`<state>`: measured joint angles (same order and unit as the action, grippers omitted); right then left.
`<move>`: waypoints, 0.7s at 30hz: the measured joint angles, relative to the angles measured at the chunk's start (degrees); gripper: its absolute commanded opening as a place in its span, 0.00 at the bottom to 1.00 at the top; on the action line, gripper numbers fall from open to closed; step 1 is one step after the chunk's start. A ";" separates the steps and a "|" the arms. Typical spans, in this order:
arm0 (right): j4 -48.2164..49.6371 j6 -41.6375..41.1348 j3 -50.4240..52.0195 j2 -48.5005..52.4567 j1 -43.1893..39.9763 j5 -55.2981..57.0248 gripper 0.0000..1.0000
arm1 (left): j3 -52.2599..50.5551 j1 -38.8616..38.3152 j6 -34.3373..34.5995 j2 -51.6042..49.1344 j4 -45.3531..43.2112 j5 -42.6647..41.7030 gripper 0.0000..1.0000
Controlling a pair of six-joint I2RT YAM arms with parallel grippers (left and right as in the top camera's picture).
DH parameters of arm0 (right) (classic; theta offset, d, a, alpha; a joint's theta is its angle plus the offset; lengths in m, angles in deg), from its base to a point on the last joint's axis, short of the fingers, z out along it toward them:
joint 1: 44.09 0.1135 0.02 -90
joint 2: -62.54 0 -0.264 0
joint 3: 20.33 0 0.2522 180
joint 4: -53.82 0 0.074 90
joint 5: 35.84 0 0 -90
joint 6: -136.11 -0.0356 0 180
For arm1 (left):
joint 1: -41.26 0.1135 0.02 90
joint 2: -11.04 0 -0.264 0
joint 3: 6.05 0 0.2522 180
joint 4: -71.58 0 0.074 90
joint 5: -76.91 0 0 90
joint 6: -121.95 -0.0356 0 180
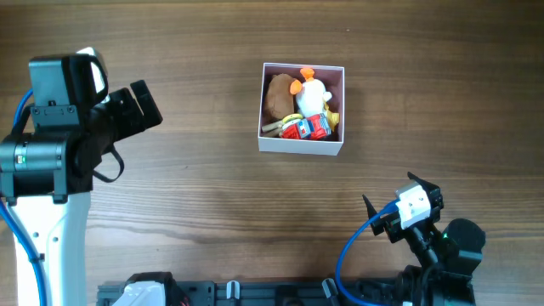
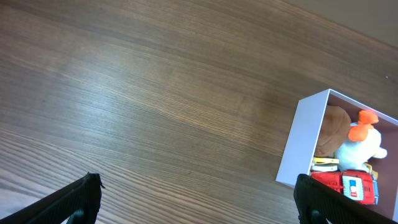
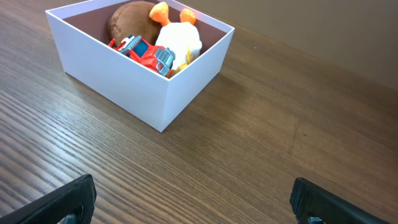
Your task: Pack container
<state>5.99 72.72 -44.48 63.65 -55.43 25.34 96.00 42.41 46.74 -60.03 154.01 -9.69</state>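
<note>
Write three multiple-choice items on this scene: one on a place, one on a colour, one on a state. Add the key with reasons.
1. Where is the red toy truck?
A. On the table left of the box.
B. On the table right of the box.
C. Inside the square white-walled, pink-lined container.

2. What colour is the crest of the white plush bird?
A. Orange.
B. Green.
C. Blue.

3. How are the left hand and right hand?
A. Both shut on toys.
B. Both open, holding nothing, apart from the container.
C. Left open, right shut on the container wall.

Key:
1 C, the truck lies within the walls beside the bird.
2 A, the orange tuft shows in all three views.
3 B, each wrist view shows fingers wide apart with only the wooden table between them.
</note>
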 measured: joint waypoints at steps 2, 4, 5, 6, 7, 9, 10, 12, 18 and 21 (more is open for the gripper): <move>0.00 0.00 0.00 0.00 0.00 0.00 1.00 | 0.00 0.00 0.00 0.00 0.00 0.00 1.00; 0.00 0.00 0.00 0.00 0.00 0.00 1.00 | 0.00 0.00 0.00 0.00 0.00 0.00 1.00; 0.00 0.00 0.00 0.00 0.00 0.00 1.00 | 0.00 0.00 0.00 0.00 0.00 0.00 1.00; 0.00 0.00 0.00 0.00 0.00 0.00 1.00 | 0.00 0.00 0.00 0.00 0.00 -0.02 1.00; 0.00 0.00 0.00 0.00 0.00 0.00 1.00 | 0.00 0.00 0.00 0.00 0.00 0.00 1.00; 0.00 0.00 0.00 0.00 0.00 0.00 1.00 | 0.00 0.00 0.00 0.02 0.00 0.02 1.00; 0.00 0.02 0.00 0.00 0.00 0.00 1.00 | 0.00 0.04 -0.02 0.11 -0.02 0.09 1.00; 0.00 0.00 0.00 0.00 0.00 0.00 1.00 | -0.17 0.26 -0.04 0.66 -0.94 0.46 1.00; 0.07 0.00 0.07 -0.07 0.00 0.11 1.00 | -14.03 2.56 -4.09 14.29 -20.15 -3.89 1.00; 0.09 0.02 0.15 -0.11 0.00 0.17 1.00 | -25.64 2.62 -7.23 23.47 -29.64 -7.13 1.00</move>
<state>6.08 72.74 -44.33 63.54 -55.43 25.51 70.36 45.03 39.51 -36.55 124.37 -16.82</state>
